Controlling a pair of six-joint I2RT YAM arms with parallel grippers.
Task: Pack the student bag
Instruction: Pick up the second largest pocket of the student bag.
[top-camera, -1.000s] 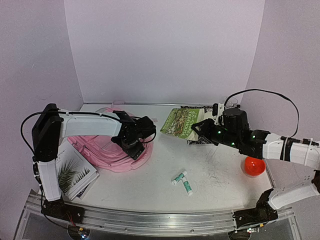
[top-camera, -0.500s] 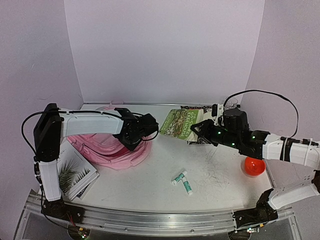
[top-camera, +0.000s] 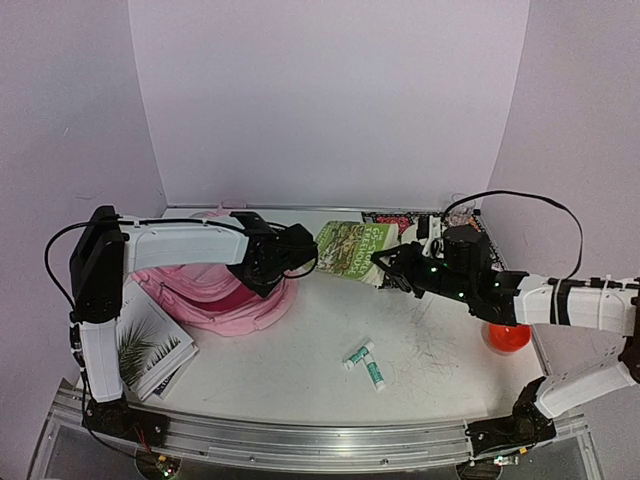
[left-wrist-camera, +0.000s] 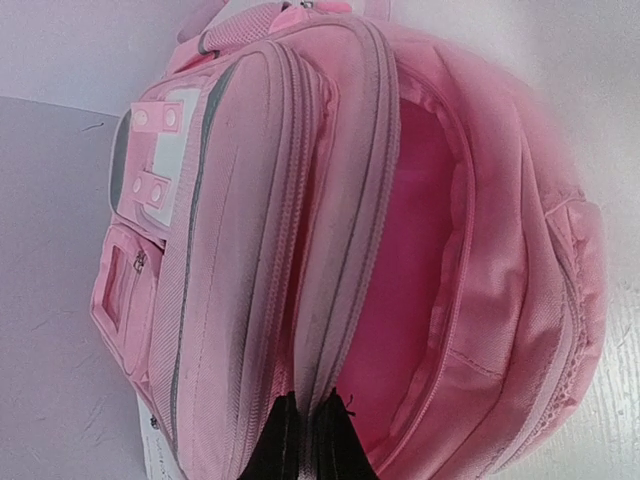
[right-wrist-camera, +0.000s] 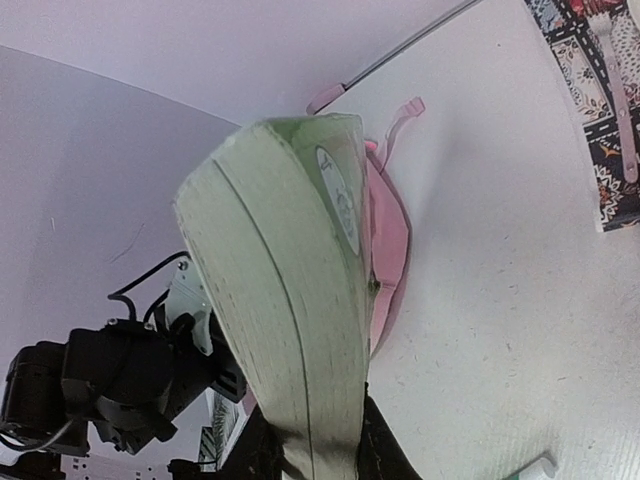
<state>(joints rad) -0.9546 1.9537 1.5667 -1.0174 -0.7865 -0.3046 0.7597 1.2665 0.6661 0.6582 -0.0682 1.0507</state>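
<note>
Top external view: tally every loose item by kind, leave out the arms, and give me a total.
student bag: 1
books: 2 (green book, palm-leaf book)
green-capped tubes: 2
red bowl: 1
patterned flat item: 1
clear glass: 1
plate: 1
fork: 1
Total: 10

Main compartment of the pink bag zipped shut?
No, the student bag gapes open in the left wrist view, pink lining showing inside.

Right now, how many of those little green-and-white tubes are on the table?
2. Both lie together on the table, near its front middle: one tube and, just nearer the edge, the other tube. Any inside the pink bag would be hidden.
</note>
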